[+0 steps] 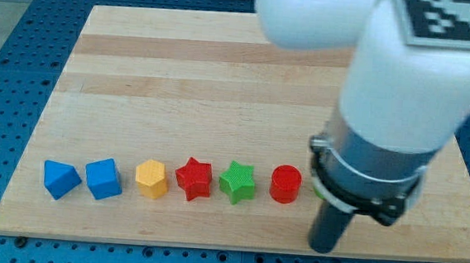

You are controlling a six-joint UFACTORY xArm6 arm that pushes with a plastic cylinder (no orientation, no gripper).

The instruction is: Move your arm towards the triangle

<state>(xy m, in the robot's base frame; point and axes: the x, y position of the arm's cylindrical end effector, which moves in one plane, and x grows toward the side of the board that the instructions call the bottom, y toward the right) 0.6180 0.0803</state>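
A row of blocks lies near the view's bottom edge of the wooden board (pixel 222 73). From the left: a blue triangle (pixel 60 179), a blue cube (pixel 104 179), a yellow hexagon (pixel 151 179), a red star (pixel 193 178), a green star (pixel 236 181) and a red cylinder (pixel 285 185). My tip (pixel 323 247) is down at the board's bottom edge, to the right of the red cylinder and far to the right of the blue triangle. It touches no block.
The white and grey arm body (pixel 395 101) fills the view's upper right and hides part of the board. A blue perforated table (pixel 7 66) surrounds the board.
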